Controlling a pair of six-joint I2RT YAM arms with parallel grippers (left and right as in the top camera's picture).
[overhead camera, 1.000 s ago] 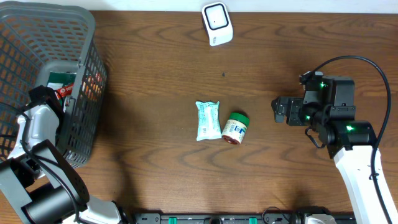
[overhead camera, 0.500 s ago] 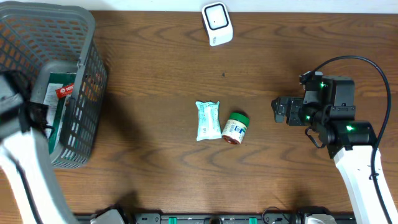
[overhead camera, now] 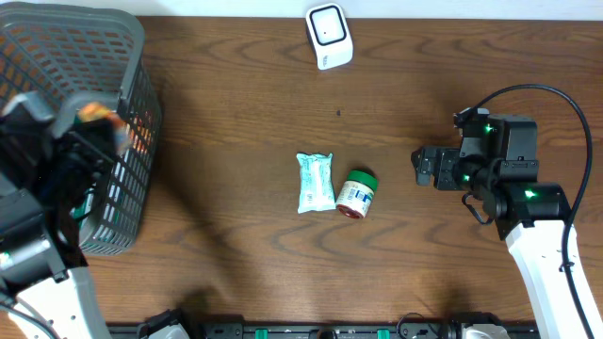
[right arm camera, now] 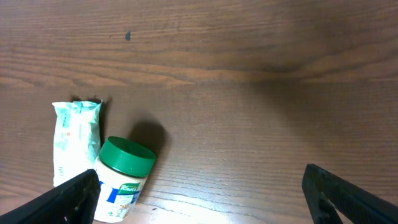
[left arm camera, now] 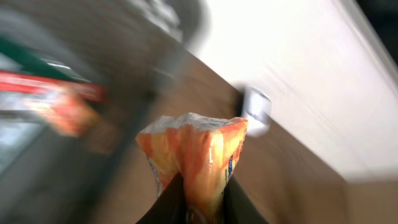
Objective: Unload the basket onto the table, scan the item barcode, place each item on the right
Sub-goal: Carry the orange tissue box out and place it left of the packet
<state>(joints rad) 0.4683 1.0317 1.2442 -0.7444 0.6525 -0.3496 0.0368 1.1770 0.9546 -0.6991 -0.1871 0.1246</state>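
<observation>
Left gripper (left arm camera: 200, 204) rose w/ orange packet (left arm camera: 198, 152) over basket (overhead camera: 139, 85).

l arm (overhead camera: 38, 188) is sitting at the l edge of the overhead view, badly blurred, dark wrist section above a white lower link. l gripper (left arm camera: 202, 186) is pinching an orange packet (left arm camera: 199, 143) by its lower end, dark fingers (left arm camera: 169, 202) nearly together, one on each side. r arm (overhead camera: 528, 207) is coming in from the bottom r, white forearm angling up, wrist w/ green lights turning toward centre. r gripper (overhead camera: 421, 168) is pointing l, its fingers (right arm camera: 68, 199) standing wide apart, gripping nothing.
</observation>
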